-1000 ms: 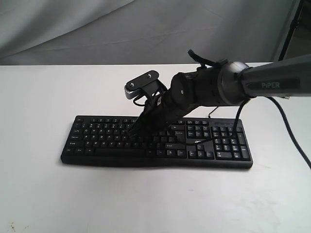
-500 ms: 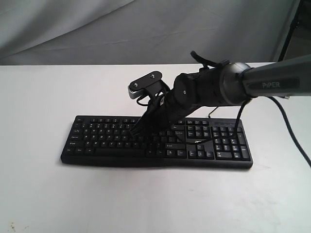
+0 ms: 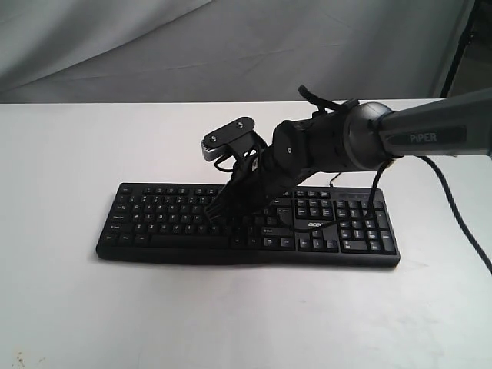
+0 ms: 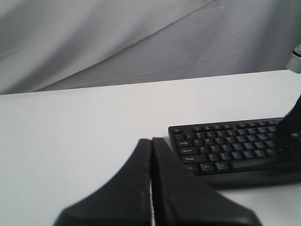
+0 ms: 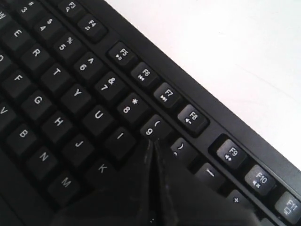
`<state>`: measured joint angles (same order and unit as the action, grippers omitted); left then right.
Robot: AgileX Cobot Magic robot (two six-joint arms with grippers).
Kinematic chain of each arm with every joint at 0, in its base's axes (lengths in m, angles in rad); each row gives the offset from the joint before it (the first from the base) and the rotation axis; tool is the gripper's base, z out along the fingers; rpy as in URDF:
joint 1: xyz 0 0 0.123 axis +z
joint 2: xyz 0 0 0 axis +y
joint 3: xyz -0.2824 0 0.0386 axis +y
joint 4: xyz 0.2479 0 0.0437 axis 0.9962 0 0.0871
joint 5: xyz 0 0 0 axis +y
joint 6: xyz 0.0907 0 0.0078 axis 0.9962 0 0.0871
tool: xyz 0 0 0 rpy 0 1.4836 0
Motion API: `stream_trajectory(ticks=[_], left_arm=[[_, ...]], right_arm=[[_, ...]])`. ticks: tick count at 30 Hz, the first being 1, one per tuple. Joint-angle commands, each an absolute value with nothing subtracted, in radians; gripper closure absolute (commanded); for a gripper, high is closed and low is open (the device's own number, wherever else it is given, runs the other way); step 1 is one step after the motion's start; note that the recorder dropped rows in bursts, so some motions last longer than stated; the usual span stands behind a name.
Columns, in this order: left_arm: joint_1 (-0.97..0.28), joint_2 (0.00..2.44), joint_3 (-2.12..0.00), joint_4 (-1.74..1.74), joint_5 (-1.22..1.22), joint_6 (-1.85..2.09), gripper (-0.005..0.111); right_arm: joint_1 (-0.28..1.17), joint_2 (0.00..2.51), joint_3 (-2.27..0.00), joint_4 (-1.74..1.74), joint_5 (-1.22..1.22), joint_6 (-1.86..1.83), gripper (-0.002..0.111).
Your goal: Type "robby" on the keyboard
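Exterior view shows the keyboard (image 3: 165, 219) lying flat on the white table (image 3: 69, 307), its long side running across the picture, with the number pad at the right end and a small acer logo just beside that pad. The right arm (image 3: 430, 131), marked PiPER, reaches in from the right and slants down over the middle of the board, with a wrist camera (image 3: 231, 137) perched on top of it. The right gripper (image 3: 215, 211) points down at the letter rows. In the right wrist view its 2 fingers are pressed together with only a thin seam between them and nothing held. The joined tip sits at the edge of the 9 key (image 5: 153, 128), next to the I key (image 5: 120, 137); whether it presses a key, I cannot tell. The left gripper (image 4: 151, 146) is likewise closed and empty, held over bare table off the keyboard's Shift and Ctrl end, apart from it. Grey cloth (image 3: 154, 46) hangs behind the table.
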<state>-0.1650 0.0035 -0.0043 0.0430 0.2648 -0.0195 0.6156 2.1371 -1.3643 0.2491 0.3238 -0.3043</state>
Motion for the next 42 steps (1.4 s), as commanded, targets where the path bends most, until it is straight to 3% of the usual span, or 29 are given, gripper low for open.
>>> stream_trajectory(ticks=[1, 26, 42], left_arm=[[-0.171, 0.000, 0.000, 0.048, 0.258, -0.022, 0.107], [-0.171, 0.000, 0.000, 0.048, 0.258, -0.022, 0.107], [-0.171, 0.000, 0.000, 0.048, 0.258, -0.022, 0.107]], right_arm=[[0.621, 2.137, -1.358, 0.235, 0.309, -0.305, 0.108], [0.630, 2.059, -1.368, 0.171, 0.346, -0.282, 0.108], [0.769, 2.126, -1.410, 0.220, 0.323, -0.282, 0.108]])
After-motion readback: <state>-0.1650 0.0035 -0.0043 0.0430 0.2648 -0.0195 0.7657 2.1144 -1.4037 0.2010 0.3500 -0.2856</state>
